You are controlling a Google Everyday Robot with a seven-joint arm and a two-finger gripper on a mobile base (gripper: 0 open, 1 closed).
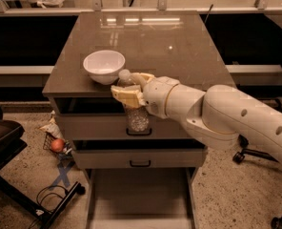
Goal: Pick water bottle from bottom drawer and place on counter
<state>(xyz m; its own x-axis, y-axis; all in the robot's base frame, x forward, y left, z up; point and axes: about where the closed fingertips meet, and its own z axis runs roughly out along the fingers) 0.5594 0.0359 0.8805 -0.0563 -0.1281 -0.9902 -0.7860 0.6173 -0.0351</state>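
**Your gripper [130, 87] is clamped on the water bottle [138, 118] near its top.**
Your white arm [226, 116] reaches in from the lower right with the wrist level, tan fingers [124, 93] pinching from both sides, mid-view, left of centre.

A white bowl [104, 66] sits on the counter [174, 46], gripper [130, 87] just off its front edge.

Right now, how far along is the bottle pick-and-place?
Done: the water bottle is out of the bottom drawer, whose floor lies bare. In hand: the gripper holds it upright in the air at the front edge of the counter, beside the white bowl. Left: carry it over the counter, set it down, release.
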